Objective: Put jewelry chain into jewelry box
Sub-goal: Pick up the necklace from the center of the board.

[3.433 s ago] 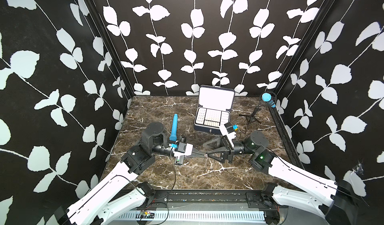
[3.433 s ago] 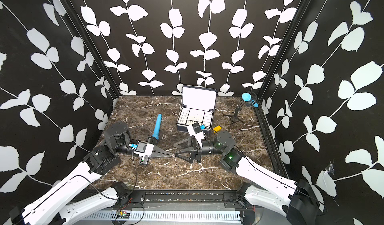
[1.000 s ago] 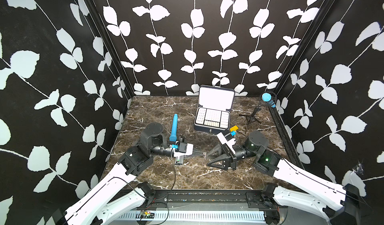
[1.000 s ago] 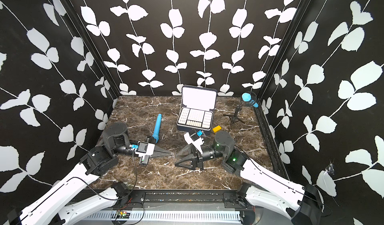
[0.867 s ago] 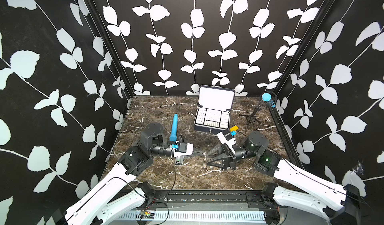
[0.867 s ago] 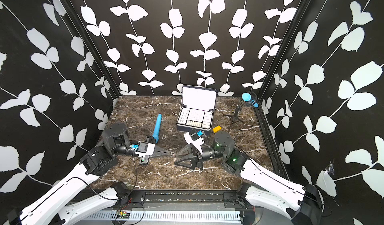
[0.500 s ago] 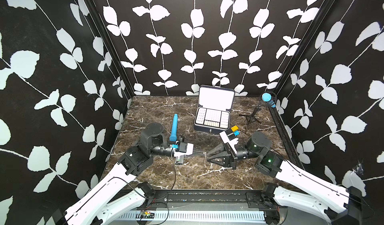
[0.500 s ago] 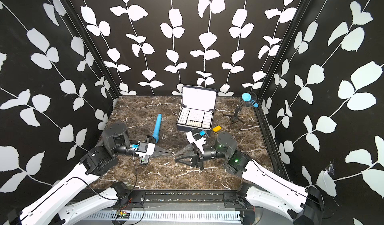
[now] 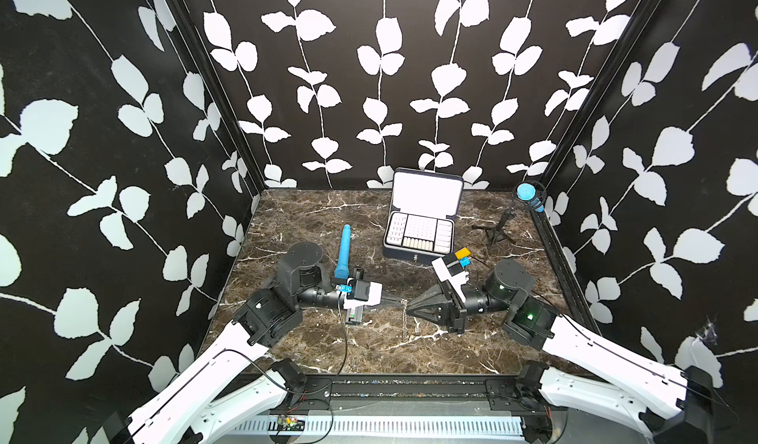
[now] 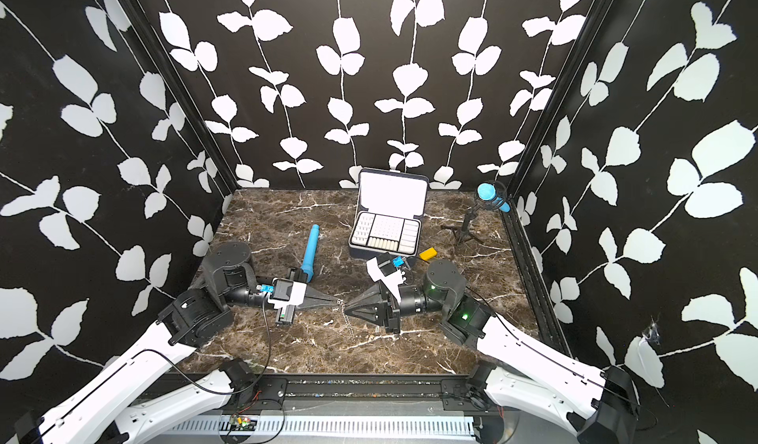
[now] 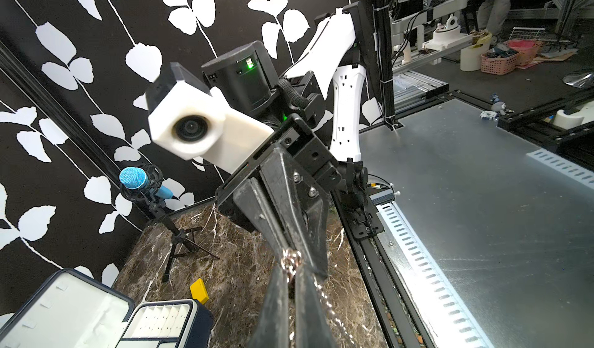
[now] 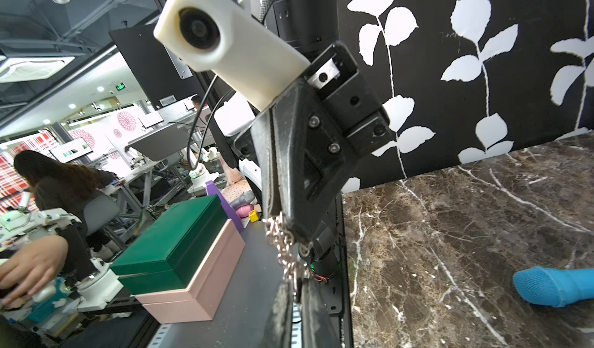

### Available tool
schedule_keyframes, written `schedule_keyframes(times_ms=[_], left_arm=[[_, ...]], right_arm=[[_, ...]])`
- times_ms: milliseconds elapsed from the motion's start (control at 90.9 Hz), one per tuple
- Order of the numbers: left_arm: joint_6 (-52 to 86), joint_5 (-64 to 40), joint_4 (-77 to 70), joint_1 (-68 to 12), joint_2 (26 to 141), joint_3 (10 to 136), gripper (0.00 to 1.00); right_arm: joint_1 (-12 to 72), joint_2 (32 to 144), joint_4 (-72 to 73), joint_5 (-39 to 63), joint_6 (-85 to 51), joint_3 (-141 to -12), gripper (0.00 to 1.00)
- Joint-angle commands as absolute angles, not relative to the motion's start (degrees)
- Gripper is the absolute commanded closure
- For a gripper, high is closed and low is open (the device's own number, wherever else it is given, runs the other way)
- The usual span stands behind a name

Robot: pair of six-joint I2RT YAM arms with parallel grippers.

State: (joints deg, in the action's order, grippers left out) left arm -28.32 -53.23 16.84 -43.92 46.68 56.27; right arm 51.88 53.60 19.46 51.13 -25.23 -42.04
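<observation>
Marble-patterned tabletop [image 9: 311, 216], dark brown. Jewelry chain [image 9: 405, 319] — thin silvery links, dangling slack toward it, upper end pinched by left gripper [image 9: 398, 299] and right gripper [image 9: 412, 303], both clamped tip to tip — jewelry box [image 9: 418, 253] open, well apart behind.

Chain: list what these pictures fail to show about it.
- Pendant end: too small in both top views, where the chain hangs as a thin line.
- Whether its lower end touches the table: top views look down on it; the left wrist view cuts it off at the frame edge.
- Links pinched in left gripper and right gripper: hidden inside the shut grips.
</observation>
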Motion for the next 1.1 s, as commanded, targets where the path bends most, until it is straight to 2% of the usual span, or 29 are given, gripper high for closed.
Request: schedule_keyframes(times_ms=[0, 231, 341, 715, 869, 957, 1001, 1034, 1089], left_arm=[[-28.6, -53.4, 17.3, -43.7, 45.7, 57.4, 1.0], [-28.7, -53.0, 17.7, -43.7, 45.2, 57.5, 1.0], [-28.7, -53.0, 17.8, -43.7, 45.0, 57.5, 1.0], [-27.7, -52.9, 16.9, -43.7, 45.2, 56.7, 1.0], [-26.8, -53.0, 16.7, -43.7, 45.8, 56.0, 0.72], [-25.9, -52.2, 16.2, -43.7, 45.8, 55.4, 0.42], [-25.0, -51.5, 15.4, -43.8, 45.5, 54.8, 0.35], [-24.1, -50.9, 14.6, -43.7, 45.2, 54.0, 0.23], [-21.8, -49.4, 12.1, -43.7, 44.5, 52.4, 0.18]], right_arm=[[52.2, 52.3, 22.0, 50.5, -24.6, -42.8, 0.93], [51.6, 50.9, 20.4, 50.2, -24.1, -42.6, 0.95], [51.5, 50.4, 19.2, 50.0, -23.5, -42.7, 1.0], [51.2, 48.8, 12.8, 43.9, -19.4, -43.5, 1.0], [51.2, 48.6, 9.3, 40.6, -17.1, -44.4, 1.0], [51.2, 48.6, 7.4, 39.4, -15.9, -45.0, 1.0], [51.1, 48.6, 6.1, 38.6, -15.0, -45.5, 1.0], [51.1, 48.5, 4.9, 37.9, -14.3, -45.8, 1.0], [51.2, 48.3, 2.6, 36.6, -12.8, -46.6, 1.0]])
